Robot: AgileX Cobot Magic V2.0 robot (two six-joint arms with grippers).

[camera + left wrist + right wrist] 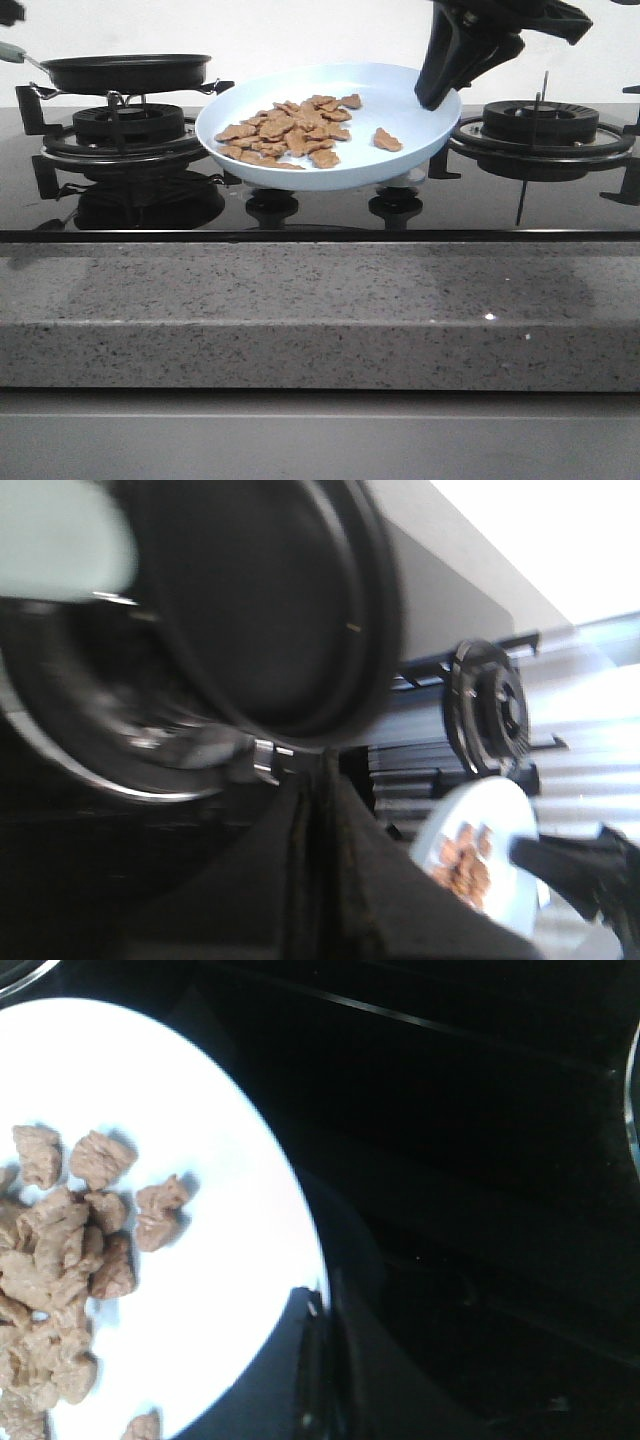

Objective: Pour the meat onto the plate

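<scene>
Right gripper [437,95] looks clamped on the plate [400,100] rim, holding it tilted above the stove [320,205], meat [290,132] piled inside. Left gripper [322,780], we see closed, near the pan [125,72].

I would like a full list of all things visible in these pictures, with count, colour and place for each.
plate: one, pale blue, tilted above the hob middle, held at its right rim
meat: many pieces, tan-brown, piled on the plate's left half, one piece apart to the right
frying pan: one, black, on the left burner
burners: two, black, left and right on the hob
hob: one, glossy black, behind the counter
counter: one, speckled grey, in front
right pincer: one, black, shut on the plate's right rim
left pincer: one, black, shut, beside the frying pan
</scene>
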